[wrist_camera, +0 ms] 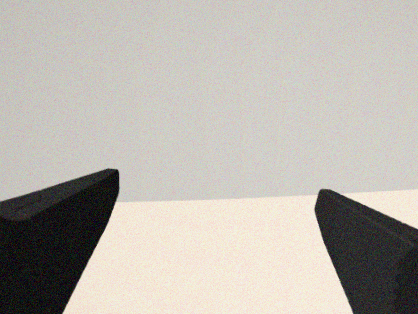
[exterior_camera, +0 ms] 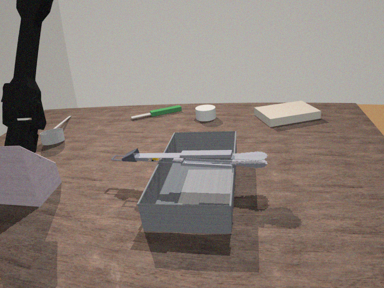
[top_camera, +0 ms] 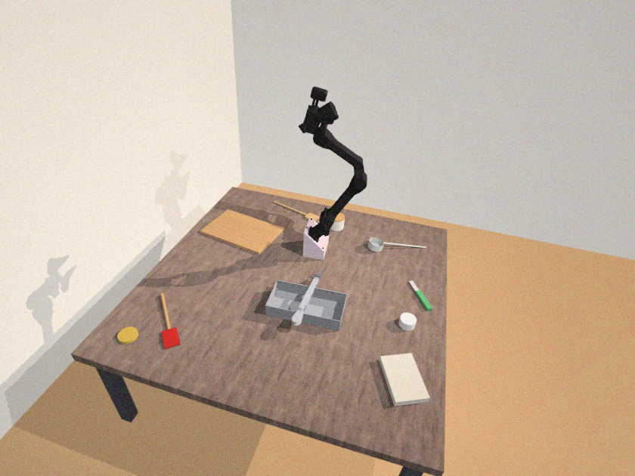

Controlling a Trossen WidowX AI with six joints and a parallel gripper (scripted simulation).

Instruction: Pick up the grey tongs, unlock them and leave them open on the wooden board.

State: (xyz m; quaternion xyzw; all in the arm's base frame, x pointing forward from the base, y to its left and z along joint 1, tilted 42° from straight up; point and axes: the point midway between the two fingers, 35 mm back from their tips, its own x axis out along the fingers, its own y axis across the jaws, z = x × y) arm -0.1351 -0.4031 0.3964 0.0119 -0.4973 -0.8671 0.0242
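The grey tongs (top_camera: 308,299) (exterior_camera: 206,154) lie level across the roasting tin (top_camera: 320,319) (exterior_camera: 186,218), their two arms close together. In the exterior view their scalloped tips stick out past the tin's right wall, and the dark hinge end with its wire loop sticks out past the left wall. The wooden board (top_camera: 240,230) lies flat at the back left in the top view. My gripper (wrist_camera: 219,190) is open and empty, with only walls between its fingers in the wrist view. In the top view it is raised high above the table, far from the tongs.
The arm's pale base (top_camera: 314,246) stands behind the tin, to the right of the board. A small pan (top_camera: 375,245) (exterior_camera: 52,136), a green-handled tool (top_camera: 422,299) (exterior_camera: 166,110), a white cylinder (top_camera: 407,321) (exterior_camera: 205,113) and a cream block (top_camera: 404,378) (exterior_camera: 286,114) lie right. A red spatula (top_camera: 170,338) and yellow disc (top_camera: 127,335) lie front left.
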